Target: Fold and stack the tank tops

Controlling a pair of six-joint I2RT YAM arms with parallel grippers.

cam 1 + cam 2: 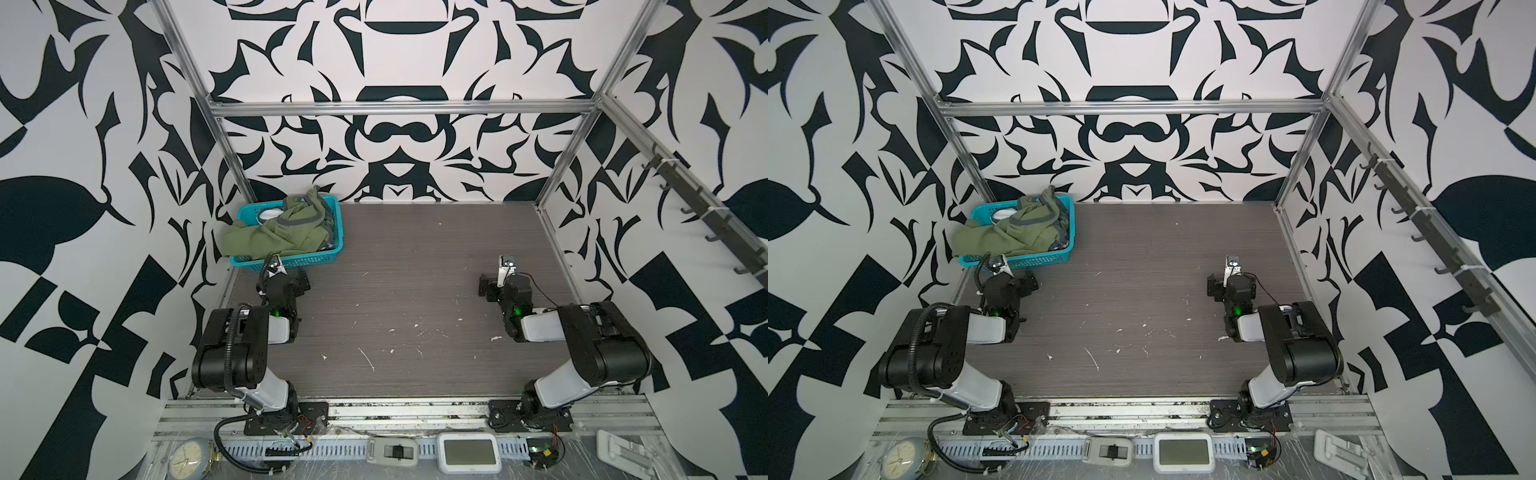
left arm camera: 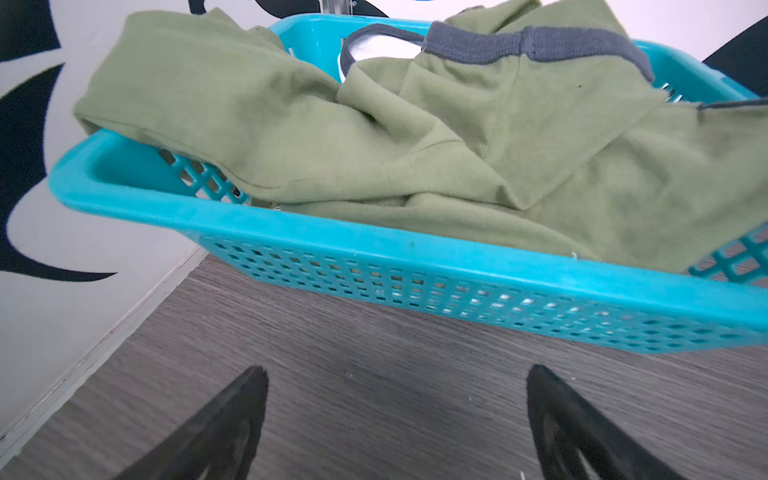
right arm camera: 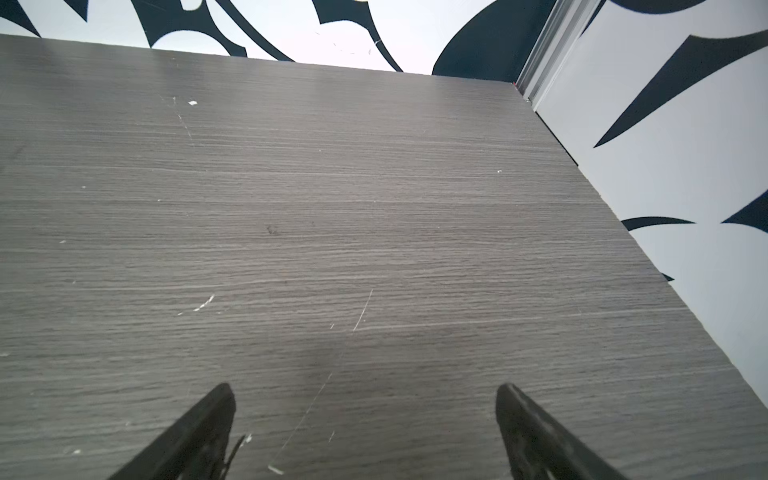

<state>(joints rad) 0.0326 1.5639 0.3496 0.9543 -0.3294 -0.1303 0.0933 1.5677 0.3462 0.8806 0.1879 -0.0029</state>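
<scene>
As both garments lie crumpled in the teal basket point(image 1: 291, 262) at the far left corner of the worktop point(image 1: 395, 299), the step in hand is judged to be the first retrieval; nothing is folded or stacked yet. In both top views the olive green tank top point(image 1: 270, 239) covers most of the basket and hangs over its left rim. A small patch of the white tank top point(image 1: 269, 215) shows beneath it near the far wall. The left arm point(image 1: 232, 349) points at the basket's near wall, and the right arm point(image 1: 598, 349) sits well apart on the right. In the left wrist view the jaws are spread with nothing between them, above bare worktop just short of the basket. In the right wrist view the jaws are likewise spread and empty over bare worktop. The next move calls for raising the left jaws over the rim, then pinching olive cloth alone, so that neither the basket nor the white garment is dragged along.
</scene>
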